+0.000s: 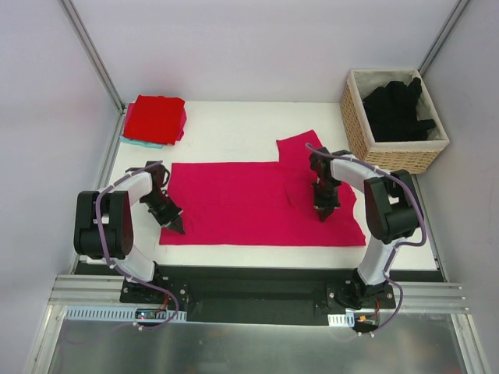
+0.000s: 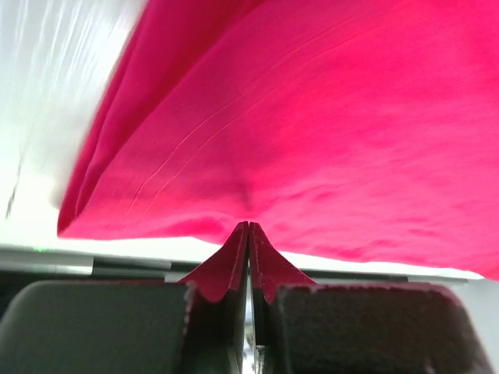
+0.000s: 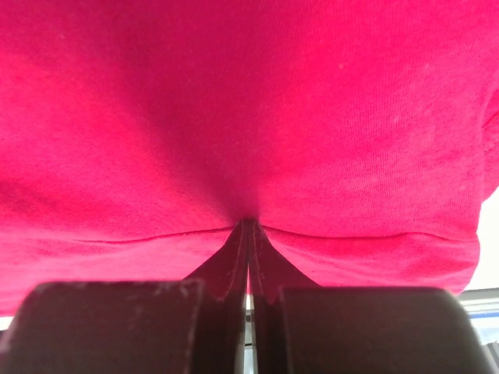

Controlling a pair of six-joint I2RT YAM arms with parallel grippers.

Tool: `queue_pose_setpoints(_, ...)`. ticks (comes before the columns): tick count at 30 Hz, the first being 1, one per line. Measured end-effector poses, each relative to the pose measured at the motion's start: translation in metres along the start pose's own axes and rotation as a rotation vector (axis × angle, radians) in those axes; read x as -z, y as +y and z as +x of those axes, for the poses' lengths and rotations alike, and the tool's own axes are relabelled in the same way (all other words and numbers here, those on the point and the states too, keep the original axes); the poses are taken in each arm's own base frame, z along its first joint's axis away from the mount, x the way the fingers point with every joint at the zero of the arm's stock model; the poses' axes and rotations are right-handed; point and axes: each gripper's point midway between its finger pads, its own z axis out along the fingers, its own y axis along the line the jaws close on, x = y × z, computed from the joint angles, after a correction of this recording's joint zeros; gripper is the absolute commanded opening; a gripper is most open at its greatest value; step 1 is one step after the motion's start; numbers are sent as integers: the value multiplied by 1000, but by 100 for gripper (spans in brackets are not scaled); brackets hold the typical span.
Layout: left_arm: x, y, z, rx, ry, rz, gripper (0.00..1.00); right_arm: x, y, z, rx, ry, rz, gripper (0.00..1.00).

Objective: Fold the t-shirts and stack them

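Soft matt cloth t-shirt [image 1: 257, 206], rough woven wicker basket [image 1: 405, 160]

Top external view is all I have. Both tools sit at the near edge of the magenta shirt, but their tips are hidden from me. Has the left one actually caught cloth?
Observer: Yes. The left wrist view shows the left tool shut, with a ridge of the magenta t-shirt pinched between its fingers.
Operator: And the right one?
Observer: Its wrist view shows the right tool shut on a pinch of the same shirt.
Operator: How close to the edge is that grip?
Observer: Close. A crease runs across right at the pinch, with only a narrow band of cloth beyond it.
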Motion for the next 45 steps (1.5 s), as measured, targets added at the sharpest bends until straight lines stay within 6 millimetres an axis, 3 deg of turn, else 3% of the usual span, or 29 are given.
queue_pose_setpoints(14,-9,24,29,72,99,-73,0,-7,-9,64,-43,124,-21,1)
queue_pose_setpoints(20,8,23,36,62,40,-30,0,-8,-15,80,-29,135,4,1)
queue_pose_setpoints(25,14,25,36,56,16,-31,0,-5,-15,78,-10,110,26,1)
queue_pose_setpoints(28,18,23,35,49,-2,-19,0,6,-12,64,3,31,30,1)
queue_pose_setpoints(34,36,4,12,4,-130,51,0,66,4,16,-3,-262,-57,1)
queue_pose_setpoints(38,29,2,-3,2,-167,39,0,88,4,6,-11,-362,-85,1)
queue_pose_setpoints(45,-2,12,-19,21,-172,-20,0,88,-1,12,4,-372,-74,1)
